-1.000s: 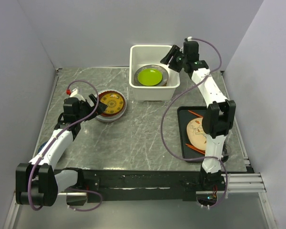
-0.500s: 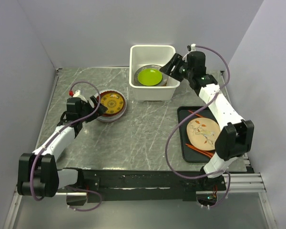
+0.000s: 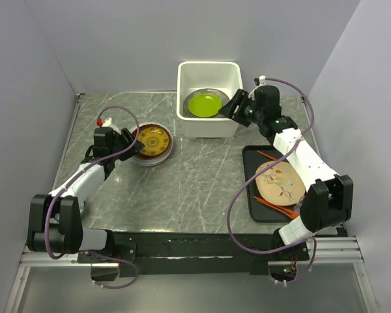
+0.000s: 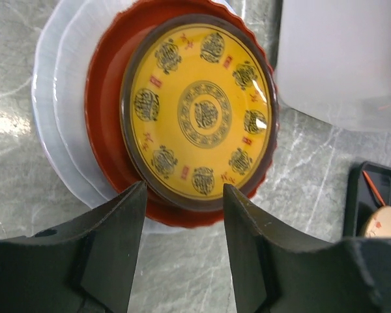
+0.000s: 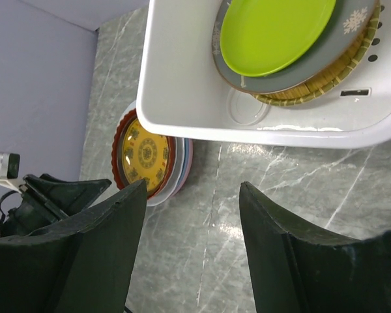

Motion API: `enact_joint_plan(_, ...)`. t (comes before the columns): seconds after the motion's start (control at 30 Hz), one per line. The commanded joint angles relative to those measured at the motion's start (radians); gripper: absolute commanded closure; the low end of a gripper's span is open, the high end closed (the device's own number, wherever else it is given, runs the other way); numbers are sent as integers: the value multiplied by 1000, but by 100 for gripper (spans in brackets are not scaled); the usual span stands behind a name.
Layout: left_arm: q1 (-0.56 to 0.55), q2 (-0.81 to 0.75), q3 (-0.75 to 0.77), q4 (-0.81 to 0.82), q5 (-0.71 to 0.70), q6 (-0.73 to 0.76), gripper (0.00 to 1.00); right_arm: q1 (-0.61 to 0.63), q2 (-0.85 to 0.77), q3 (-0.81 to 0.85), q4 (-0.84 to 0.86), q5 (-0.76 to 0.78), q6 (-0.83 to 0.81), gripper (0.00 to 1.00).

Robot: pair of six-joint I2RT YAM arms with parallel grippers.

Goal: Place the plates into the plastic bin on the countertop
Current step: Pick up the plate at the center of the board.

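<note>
A stack of plates (image 3: 152, 141) sits on the countertop (image 3: 195, 176), left of centre. Its top one is red-brown with a yellow patterned centre (image 4: 199, 111); white ones (image 4: 55, 111) lie under it. My left gripper (image 4: 182, 189) is open, its tips framing the top plate's near rim, with nothing gripped. The plastic bin (image 3: 189, 120) at the back holds a lime green plate (image 3: 204, 104) on a grey patterned plate (image 5: 339, 45) and a woven tan one (image 5: 326, 81). My right gripper (image 5: 192, 186) hangs open and empty by the bin's front right corner.
A black tray (image 3: 251, 189) at the right holds a cream plate (image 3: 280, 182) and orange sticks. The tray's corner (image 4: 375, 195) and the bin wall (image 4: 339, 59) show past the stack. Grey walls close in left, right and behind.
My left gripper has slid up to the stack and its jaws have narrowed. My right gripper has come back from over the bin to its front right corner.
</note>
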Motion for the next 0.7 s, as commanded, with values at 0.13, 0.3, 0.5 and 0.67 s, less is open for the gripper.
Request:
enact_joint_plan(0.13,-4,64,56,59,-37,21,46,0,-91,-25,29,31,-30,34)
enact_joint_plan(0.3,-4,126,67,85,-25,10,47,0,-102,-37,25,28,-35,34)
enact_joint_plan(0.5,-5,179,90,94,-19,10,52,2,-104,-51,33,20,-35,34)
enact_joint_plan(0.67,-8,207,99,85,-16,19,71,0,-96,-53,39,11,-29,34)
